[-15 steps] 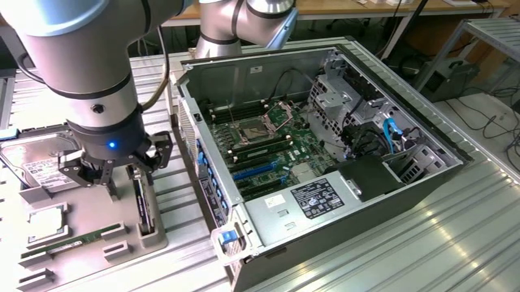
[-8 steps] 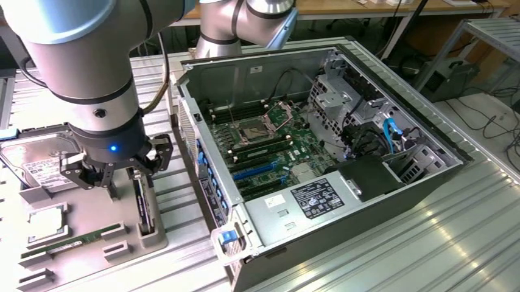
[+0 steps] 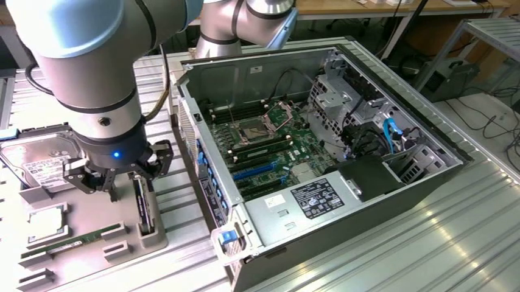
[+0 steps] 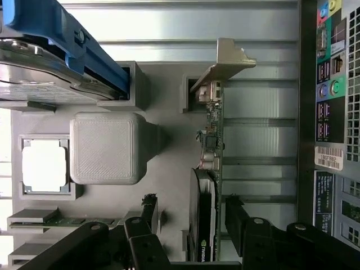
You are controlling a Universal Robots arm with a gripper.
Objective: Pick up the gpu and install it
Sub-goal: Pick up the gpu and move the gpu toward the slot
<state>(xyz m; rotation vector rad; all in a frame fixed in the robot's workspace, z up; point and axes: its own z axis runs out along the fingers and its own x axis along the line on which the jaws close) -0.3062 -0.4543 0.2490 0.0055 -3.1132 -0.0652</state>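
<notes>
Gpu (image 4: 211, 140) stands on edge in the tray (image 4: 169, 174), directly below the released end effector (image 4: 191, 236), long axis running between its spread fingers (image 4: 241, 219), not yet gripped.

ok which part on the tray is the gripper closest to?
The gpu, standing on edge in the tray slot nearest the case; the open gripper straddles it. Hard drive, CPU and RAM sticks lie farther off.
</notes>
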